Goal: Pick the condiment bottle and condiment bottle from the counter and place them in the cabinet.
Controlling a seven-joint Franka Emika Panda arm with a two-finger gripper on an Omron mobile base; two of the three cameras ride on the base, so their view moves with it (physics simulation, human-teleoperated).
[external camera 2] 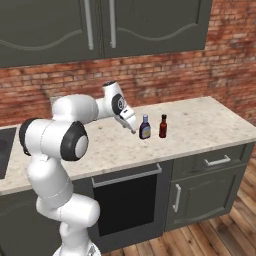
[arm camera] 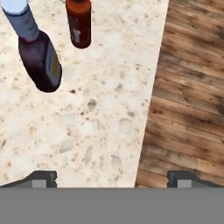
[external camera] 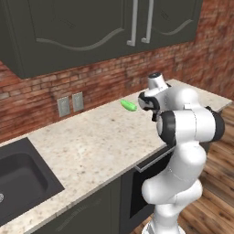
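Speckled counter (external camera 2: 200, 125) under dark cabinets (external camera 2: 150, 25), brick wall (external camera 2: 225, 65).

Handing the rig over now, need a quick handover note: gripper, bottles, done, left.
Gripper: open, empty, hovering over the counter just left of the bottles.
Dark bottle with blue cap and red-brown bottle: both upright on the counter, side by side, apart from each other, untouched.
Cabinet above: doors shut.
Green item lies near the wall, not part of the job.
Done: nothing placed.
Left: grasp each bottle, get both into the cabinet.
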